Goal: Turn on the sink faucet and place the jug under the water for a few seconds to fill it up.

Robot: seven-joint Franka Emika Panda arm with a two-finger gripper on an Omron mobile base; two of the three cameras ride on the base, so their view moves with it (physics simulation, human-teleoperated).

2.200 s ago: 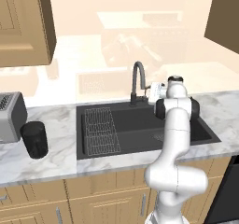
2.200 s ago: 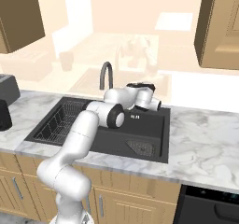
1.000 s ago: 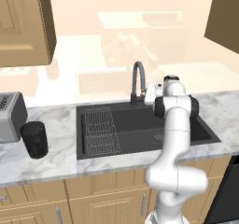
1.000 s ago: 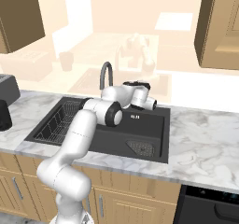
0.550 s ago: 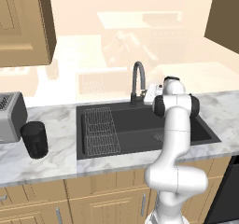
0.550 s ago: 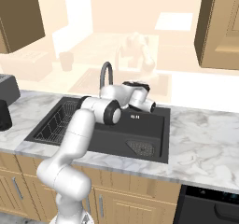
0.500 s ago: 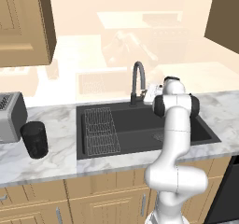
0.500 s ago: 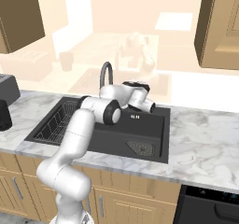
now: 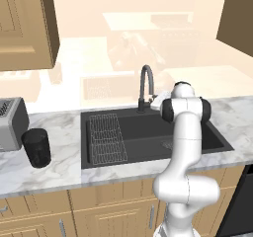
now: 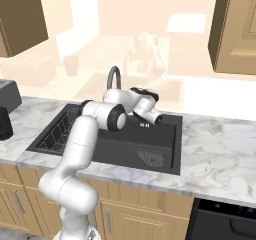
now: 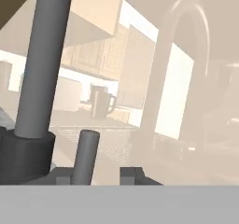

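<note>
The arm reaches over the right half of the sink (image 9: 197,135) and bends back toward the rear rim, where the sink faucet (image 9: 146,85) stands at the middle of the back edge. The gripper (image 11: 95,175) is right at the faucet's base. From the hand view the thick grey stem of the faucet rises at the left out of its dark collar, and the small side lever (image 11: 86,157) — a short grey peg — stands just in front of the fingertips (image 11: 61,176), between them as far as I can make out. The jaws stand apart with the lever in the gap; whether either pad actually touches it I cannot tell from this close, cropped angle.

From the right base view the hand sits just right of the faucet, low over the back rim of the basin. The spout arches forward above the sink, with no stream showing under it.

The jug (image 9: 37,147) stands upright on the marble counter (image 9: 59,157) well to the left of the sink, near the front edge, just beside the toaster (image 9: 11,124) at the counter's left end. Inside the basin, the wire rack (image 9: 107,137) lies along the left side, and the drain grate (image 10: 151,158) sits at the front right corner.
</note>
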